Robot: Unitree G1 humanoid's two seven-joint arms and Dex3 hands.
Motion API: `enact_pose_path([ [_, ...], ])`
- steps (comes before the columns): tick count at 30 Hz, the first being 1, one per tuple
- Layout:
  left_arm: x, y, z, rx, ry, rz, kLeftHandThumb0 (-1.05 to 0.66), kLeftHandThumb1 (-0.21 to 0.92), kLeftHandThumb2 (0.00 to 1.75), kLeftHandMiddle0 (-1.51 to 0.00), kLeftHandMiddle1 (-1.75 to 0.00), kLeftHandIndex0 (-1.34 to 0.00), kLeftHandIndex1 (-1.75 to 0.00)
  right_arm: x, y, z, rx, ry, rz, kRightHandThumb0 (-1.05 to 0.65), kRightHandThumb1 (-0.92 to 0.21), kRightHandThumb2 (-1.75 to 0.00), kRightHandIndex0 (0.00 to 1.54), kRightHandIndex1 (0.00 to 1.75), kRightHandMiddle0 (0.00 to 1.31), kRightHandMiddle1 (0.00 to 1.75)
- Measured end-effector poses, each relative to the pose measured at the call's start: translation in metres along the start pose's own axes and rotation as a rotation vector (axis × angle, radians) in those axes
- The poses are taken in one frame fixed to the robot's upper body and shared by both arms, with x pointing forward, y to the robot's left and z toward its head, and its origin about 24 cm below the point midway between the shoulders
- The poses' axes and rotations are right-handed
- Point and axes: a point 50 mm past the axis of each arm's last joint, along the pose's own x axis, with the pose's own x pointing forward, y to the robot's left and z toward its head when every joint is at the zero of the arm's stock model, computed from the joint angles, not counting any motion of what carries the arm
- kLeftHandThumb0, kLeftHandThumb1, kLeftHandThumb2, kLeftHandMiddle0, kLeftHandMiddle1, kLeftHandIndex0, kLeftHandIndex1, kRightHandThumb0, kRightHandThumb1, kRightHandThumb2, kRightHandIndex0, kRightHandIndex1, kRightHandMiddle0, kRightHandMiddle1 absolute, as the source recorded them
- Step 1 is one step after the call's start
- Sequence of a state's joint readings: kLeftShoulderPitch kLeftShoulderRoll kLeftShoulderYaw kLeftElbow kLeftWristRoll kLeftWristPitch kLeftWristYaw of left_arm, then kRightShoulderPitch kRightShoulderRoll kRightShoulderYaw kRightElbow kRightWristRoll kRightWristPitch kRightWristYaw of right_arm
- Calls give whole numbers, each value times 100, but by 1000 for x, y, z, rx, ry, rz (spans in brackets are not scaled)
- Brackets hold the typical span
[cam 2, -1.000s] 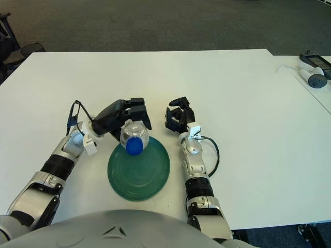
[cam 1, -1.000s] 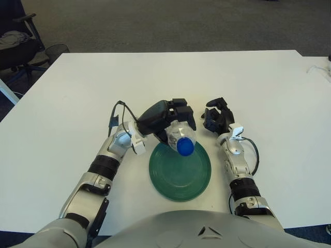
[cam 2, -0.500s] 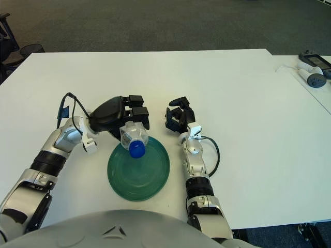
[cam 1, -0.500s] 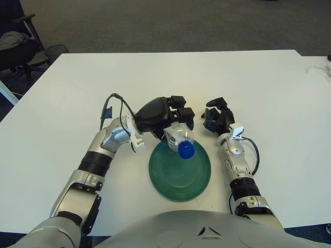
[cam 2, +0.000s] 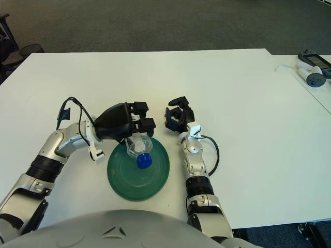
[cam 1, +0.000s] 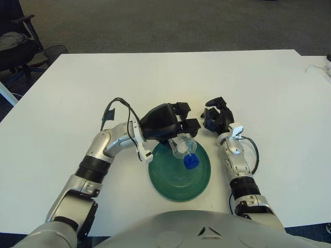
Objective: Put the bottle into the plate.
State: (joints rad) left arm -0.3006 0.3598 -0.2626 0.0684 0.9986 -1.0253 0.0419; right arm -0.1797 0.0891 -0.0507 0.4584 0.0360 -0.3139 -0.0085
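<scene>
A clear plastic bottle with a blue cap is held tilted over the far part of a dark green plate, cap pointing toward me; it also shows in the right eye view. My left hand sits just above the bottle's base at the plate's far rim, fingers curled over the bottle's upper end. My right hand rests on the table just right of the plate's far edge, fingers curled, holding nothing.
The white table stretches wide around the plate. A controller and cable lie at the far right edge. Office chairs stand off the table's far left corner.
My left hand has moved right and lowered the bottle, which has tipped down over the plate with its cap nearer the plate's middle. The right hand has not moved.
</scene>
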Motion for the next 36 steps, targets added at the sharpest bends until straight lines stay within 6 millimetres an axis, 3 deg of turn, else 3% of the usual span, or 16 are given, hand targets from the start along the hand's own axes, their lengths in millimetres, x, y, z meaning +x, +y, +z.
enact_pose_path([
  [17, -5, -9, 9, 4, -96, -106, -35, 43, 126, -137, -175, -109, -175, 0, 0, -1, -1, -1, 0, -1, -56, -100, 47, 163, 25, 175],
  [27, -3, -1, 8, 9, -177, -181, -30, 42, 124, -129, -175, -99, -175, 0, 0, -1, 0, -3, 2, -1, -56, -100, 46, 164, 24, 175],
  [29, -2, 1, 8, 10, -184, -183, -39, 35, 130, -120, -175, -82, -175, 0, 0, -1, 0, -2, 2, -1, -56, -100, 46, 164, 24, 175],
  [30, -2, 3, 8, 12, -186, -182, -26, 24, 141, -104, -175, -76, -173, 0, 0, -2, 0, -2, 2, -1, -56, -100, 47, 164, 24, 175],
  [33, -1, 5, 8, 12, -187, -169, -9, 14, 150, -82, -175, -70, -168, 1, 0, -1, 0, -3, 1, -1, -56, -100, 47, 163, 24, 175],
  [36, -2, 5, 10, 11, -184, -161, -4, 25, 133, -68, -175, -60, -155, 1, 0, -1, 0, -7, 3, -1, -57, -99, 46, 163, 24, 175],
])
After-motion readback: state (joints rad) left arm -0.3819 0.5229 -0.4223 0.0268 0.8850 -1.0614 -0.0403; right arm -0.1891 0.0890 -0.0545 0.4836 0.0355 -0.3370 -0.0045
